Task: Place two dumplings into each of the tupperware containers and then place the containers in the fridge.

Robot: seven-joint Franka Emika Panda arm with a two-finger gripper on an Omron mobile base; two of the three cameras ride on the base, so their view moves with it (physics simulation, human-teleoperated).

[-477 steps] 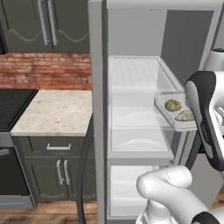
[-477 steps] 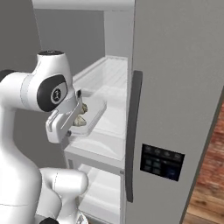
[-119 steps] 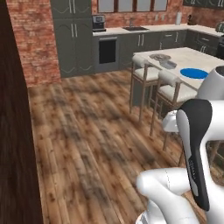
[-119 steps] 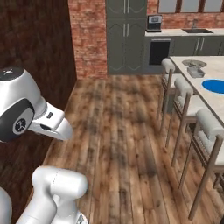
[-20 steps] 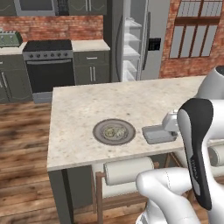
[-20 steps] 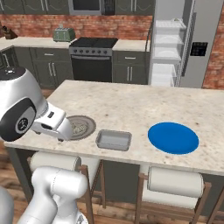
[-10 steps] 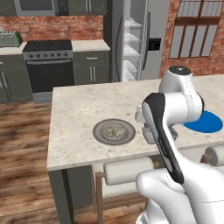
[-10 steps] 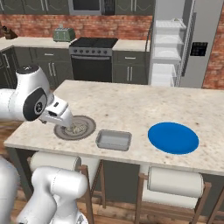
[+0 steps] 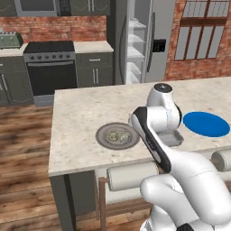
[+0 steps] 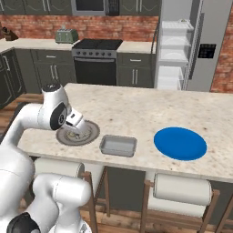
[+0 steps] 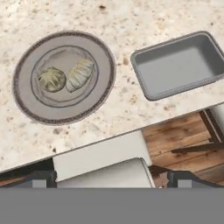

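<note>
Two dumplings (image 11: 52, 79) (image 11: 80, 74) lie side by side on a round grey plate (image 11: 26, 105) on the island counter. One empty grey tupperware container (image 11: 181, 64) (image 10: 118, 145) sits to the right of the plate, near the counter's front edge. In the left base view the container (image 9: 174, 138) is partly hidden behind my arm. My gripper (image 10: 76, 127) (image 11: 111, 179) hangs above the plate's near side, open, with nothing between its widely spread fingertips. The fridge (image 9: 140, 40) (image 10: 182, 45) stands behind the island with its door open and white shelves showing.
A round blue plate (image 10: 180, 143) (image 9: 206, 124) lies on the right part of the counter. Padded stools (image 10: 182, 191) (image 9: 135, 176) stand under the front edge. A black oven range (image 10: 98, 57) stands at the back wall, left of the fridge.
Over the last second my arm has swung forward and down from a raised pose, bringing the hand over the grey plate. The base, plate and container have stayed put.
</note>
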